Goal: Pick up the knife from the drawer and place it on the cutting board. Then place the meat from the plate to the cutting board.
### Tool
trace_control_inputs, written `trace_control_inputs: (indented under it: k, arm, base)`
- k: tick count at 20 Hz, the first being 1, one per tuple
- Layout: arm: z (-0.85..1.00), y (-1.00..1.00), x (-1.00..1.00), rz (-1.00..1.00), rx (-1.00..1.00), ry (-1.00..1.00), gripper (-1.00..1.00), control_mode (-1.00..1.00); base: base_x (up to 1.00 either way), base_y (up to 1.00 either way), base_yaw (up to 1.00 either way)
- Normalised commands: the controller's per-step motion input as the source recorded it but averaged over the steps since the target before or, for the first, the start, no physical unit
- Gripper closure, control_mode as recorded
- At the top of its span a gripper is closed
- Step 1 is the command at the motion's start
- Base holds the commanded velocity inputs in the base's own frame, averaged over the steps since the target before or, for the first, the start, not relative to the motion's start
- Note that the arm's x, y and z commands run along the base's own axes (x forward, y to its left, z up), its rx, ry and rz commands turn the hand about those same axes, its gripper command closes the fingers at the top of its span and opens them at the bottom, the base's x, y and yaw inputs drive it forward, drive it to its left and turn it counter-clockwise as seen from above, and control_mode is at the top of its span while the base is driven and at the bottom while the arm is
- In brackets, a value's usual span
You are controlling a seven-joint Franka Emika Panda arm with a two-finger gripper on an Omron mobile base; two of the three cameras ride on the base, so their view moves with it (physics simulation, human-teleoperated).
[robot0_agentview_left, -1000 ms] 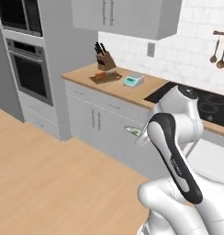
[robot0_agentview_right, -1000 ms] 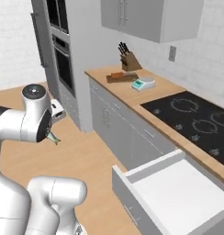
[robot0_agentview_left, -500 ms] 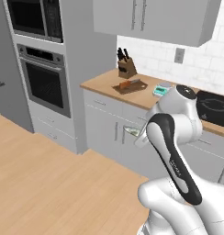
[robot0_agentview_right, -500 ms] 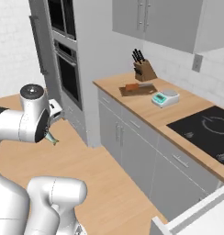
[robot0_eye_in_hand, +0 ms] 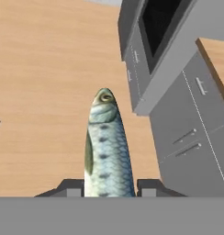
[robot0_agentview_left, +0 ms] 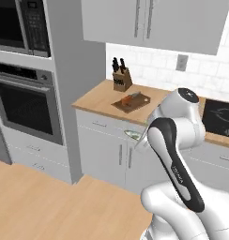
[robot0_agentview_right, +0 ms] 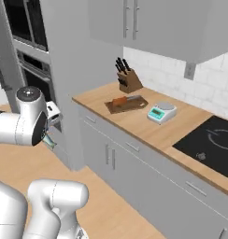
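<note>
My gripper (robot0_eye_in_hand: 109, 188) is shut on the meat (robot0_eye_in_hand: 107, 147), a pale silver-blue fish that sticks out past the fingers over the wooden floor. In the base views the gripper (robot0_agentview_left: 135, 137) (robot0_agentview_right: 47, 139) hangs in front of the grey cabinets, with the fish's tip (robot0_agentview_left: 131, 134) showing. The brown cutting board (robot0_agentview_left: 131, 101) (robot0_agentview_right: 127, 104) lies on the counter by the knife block. On it rests the knife (robot0_agentview_left: 130, 99) (robot0_agentview_right: 124, 100), orange handle to the left. Drawer and plate are out of view.
A wooden knife block (robot0_agentview_left: 121, 78) (robot0_agentview_right: 127, 80) stands behind the board. A small scale (robot0_agentview_right: 161, 112) sits right of it, then the black cooktop (robot0_agentview_right: 210, 144). A tall oven column (robot0_agentview_left: 29, 105) stands left of the counter. Open floor lies in front of the cabinets.
The base has driven closer to the knife block, so the scene looks larger; the open drawer left the right base view. The gripper still holds the fish as before.
</note>
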Motion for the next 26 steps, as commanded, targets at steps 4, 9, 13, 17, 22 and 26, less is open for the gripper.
trace_control_inputs:
  k: [4, 9, 13, 17, 22, 26]
  arm:
    - [0.0, 0.0, 0.0, 0.0, 0.0, 0.0, 1.0, 1.0]
    - [0.0, 0.0, 0.0, 0.0, 0.0, 0.0, 1.0, 1.0]
    - [0.0, 0.0, 0.0, 0.0, 0.0, 0.0, 1.0, 1.0]
    - [0.0, 0.0, 0.0, 0.0, 0.0, 0.0, 1.0, 1.0]
    - [0.0, 0.0, 0.0, 0.0, 0.0, 0.0, 1.0, 1.0]
    - [-0.09, 0.0, 0.22, -0.25, -0.05, 0.0, 1.0, -1.0]
  base:
    - [1.0, 0.14, -0.39]
    - [1.0, 0.3, -0.36]
    - [1.0, 0.53, -0.31]
    - [1.0, 0.48, -0.32]
    - [0.8, 0.07, -0.34]
    - [0.12, 0.0, -0.08]
